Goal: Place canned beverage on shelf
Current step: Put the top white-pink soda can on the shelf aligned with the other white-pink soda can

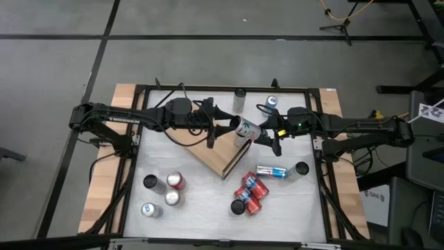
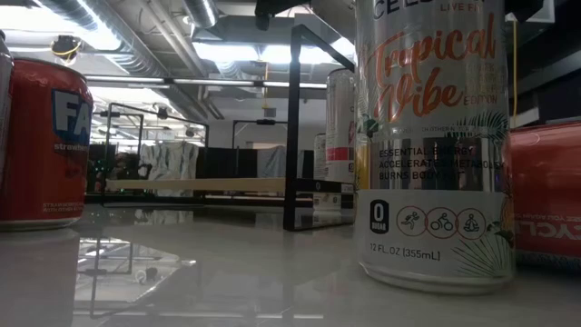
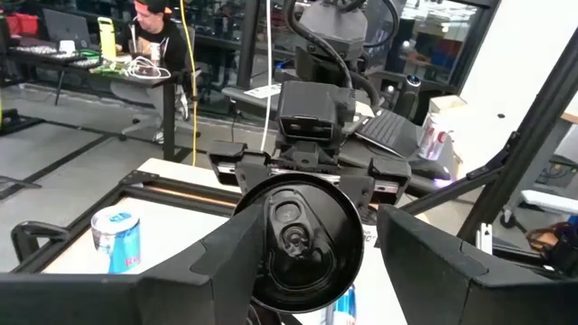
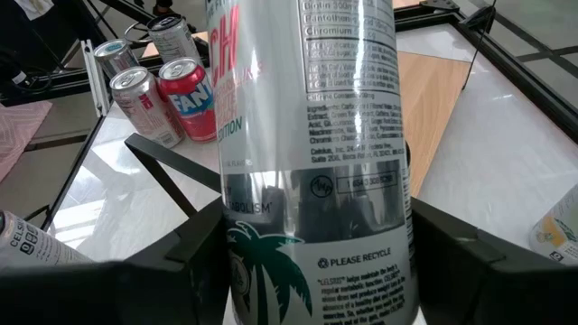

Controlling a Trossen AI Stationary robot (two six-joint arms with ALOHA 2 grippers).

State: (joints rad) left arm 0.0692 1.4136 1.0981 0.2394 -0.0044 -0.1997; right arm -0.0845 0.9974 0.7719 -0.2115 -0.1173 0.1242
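A white-and-silver canned beverage (image 1: 244, 129) with a green palm print lies roughly level in the air above the far right corner of the shelf (image 1: 220, 154), a light-wood board on a black wire frame. My left gripper (image 1: 232, 127) reaches it from the table's left, and its wrist view looks straight at the can's top with the pull tab (image 3: 293, 236). My right gripper (image 1: 267, 135) comes from the right and holds the can's bottom end. In the low view neither gripper shows; the shelf (image 2: 209, 186) stands in the background. My left gripper (image 3: 302, 266) has the can's top end (image 3: 257, 226) between its two fingers, which lie level along the can from the table's left. The can is lifted clear of the shelf. My right gripper (image 4: 316, 271) pinches the can's body near its bottom end (image 4: 316, 262) between two fingers (image 4: 185, 262). It comes from the table's right, slanting a little downward, fingers along the can. The can points away from it, clear of the board below (image 4: 442, 99).
Two cans (image 1: 239, 97) (image 1: 272, 102) stand at the far edge. Several cans (image 1: 172, 198) stand near left. Red cans (image 1: 248, 194), a lying blue can (image 1: 272, 171) and a dark can (image 1: 301, 169) are near right. A tall can (image 2: 434, 145) fills the low view.
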